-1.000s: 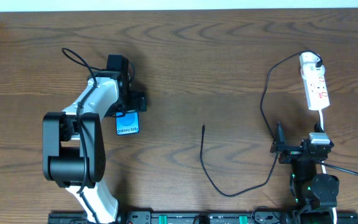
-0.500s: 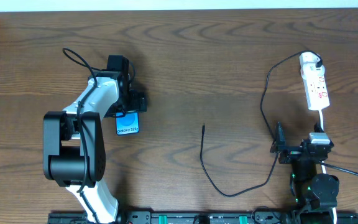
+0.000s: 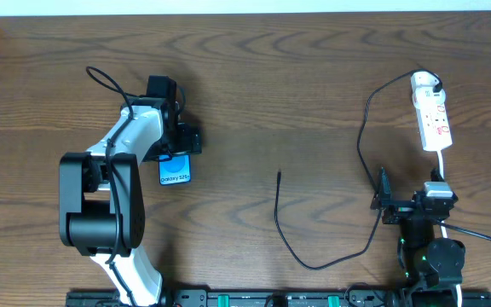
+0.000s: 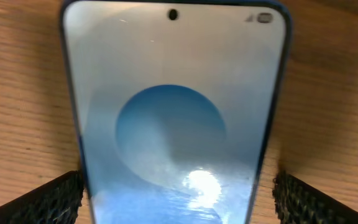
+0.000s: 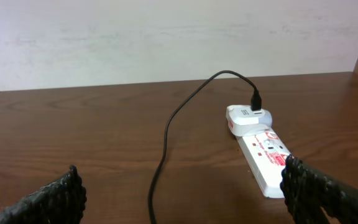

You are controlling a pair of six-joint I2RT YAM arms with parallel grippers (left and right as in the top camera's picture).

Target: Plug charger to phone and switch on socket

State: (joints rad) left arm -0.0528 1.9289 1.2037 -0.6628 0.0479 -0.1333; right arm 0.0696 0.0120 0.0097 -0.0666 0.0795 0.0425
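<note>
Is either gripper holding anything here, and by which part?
Nothing is clamped: the left gripper straddles the phone across its long edges, with a gap beside one finger. The right gripper is open, empty.

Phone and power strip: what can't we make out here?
- Phone charging port: too small overhead; in the left wrist view it is cut off by the bottom edge.
- Power strip switch position: too small overhead; the right wrist view shows red marks, not whether it is on.
- Charger cable tip: connector shape too small overhead; absent from both wrist views.
</note>
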